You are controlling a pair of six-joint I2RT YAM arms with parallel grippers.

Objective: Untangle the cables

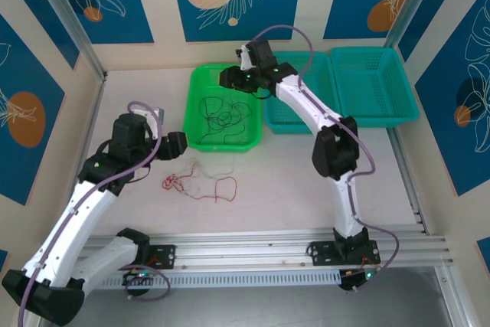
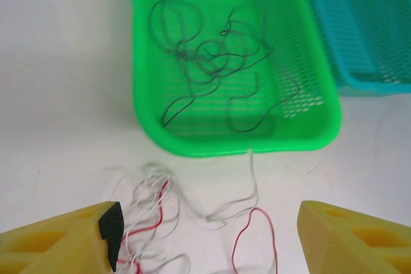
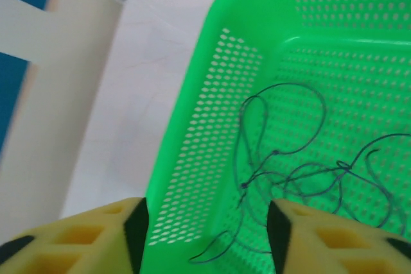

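Yellow fingers (image 2: 58,242) of my left gripper (image 2: 205,239) stood wide apart, with nothing clamped between them. Just below the gap lay the pale cables (image 2: 151,187), a loose whitish bundle nearest my left-hand finger with a red strand running through it. Whether any strand touched that finger's black pad I could not tell. A red cable (image 2: 254,211) looped on the bare worktop (image 2: 64,94) closer to my other finger, apart from it. Straight ahead of this gripper sat the green basket (image 2: 231,144), its near wall just beyond the pale strands, and one thin strand reached up to that wall. Black cables (image 2: 212,56) lay tangled on the basket's perforated floor. Farther ahead and to the right, a teal basket (image 2: 372,36) stood just beside the green one.

My right gripper (image 3: 205,235) hovered over the green basket's far end, its two foam fingers parted and holding nothing. Beneath and ahead of it the black cables curled in overlapping loops across the basket floor. One strand ran down under the gap between the fingers. Off to the left of this gripper, past the basket's wall, was bare worktop.
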